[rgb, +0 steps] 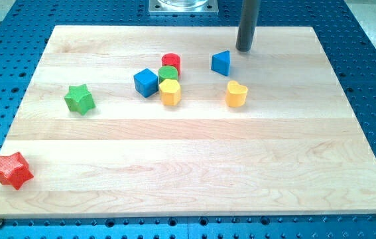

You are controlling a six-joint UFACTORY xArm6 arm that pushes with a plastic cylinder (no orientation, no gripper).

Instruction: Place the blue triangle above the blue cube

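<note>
The blue triangle [221, 63] lies on the wooden board [188, 159] near the view's top, right of centre. The blue cube [146, 82] lies to its left and slightly lower, well apart from it. My tip [243, 50] is the lower end of the dark rod. It stands just above and to the right of the blue triangle, a small gap away from it.
A red cylinder [171, 63], a green cylinder [168, 73] and a yellow block [170, 92] cluster just right of the blue cube. A yellow heart [237, 93] lies below the triangle. A green star [79, 99] is at left, a red star [12, 170] at bottom left.
</note>
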